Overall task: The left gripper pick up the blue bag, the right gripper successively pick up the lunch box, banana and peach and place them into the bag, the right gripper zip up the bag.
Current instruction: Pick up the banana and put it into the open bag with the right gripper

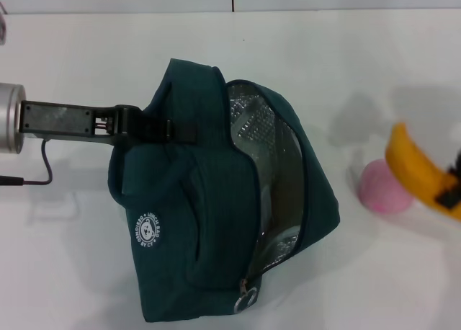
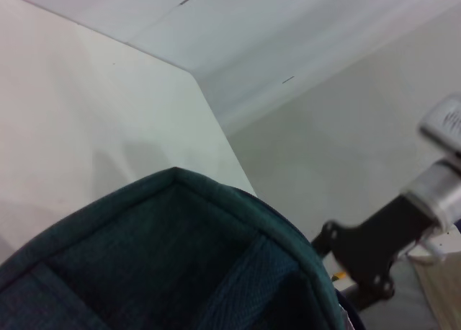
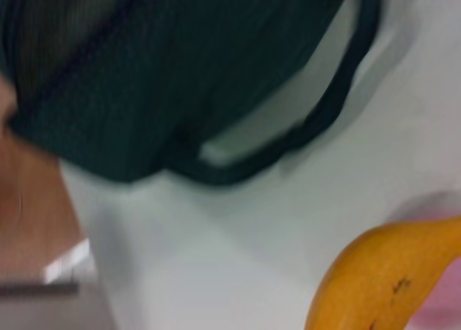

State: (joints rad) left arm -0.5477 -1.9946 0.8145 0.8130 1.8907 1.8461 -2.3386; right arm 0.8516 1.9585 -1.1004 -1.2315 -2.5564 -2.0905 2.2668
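Yellow banana (image 1: pixel 421 173) slants in right pincer (image 1: pixel 452 182), beside peach (image 1: pixel 385 186).

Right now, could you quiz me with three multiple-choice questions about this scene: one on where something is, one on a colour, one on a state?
1. Where is the peach?
A. inside the bag
B. on the table, right of the blue bag
C. in the left gripper

2. What colour is the bag's lining?
A. silver
B. red
C. black

3. What is the banana's state?
A. lying on the table
B. inside the bag
C. held by the right gripper

Answers: 1 B, it sits on the white surface beside the bag. 2 A, shiny foil shows through the opening. 3 C, black fingers clamp it above the table.
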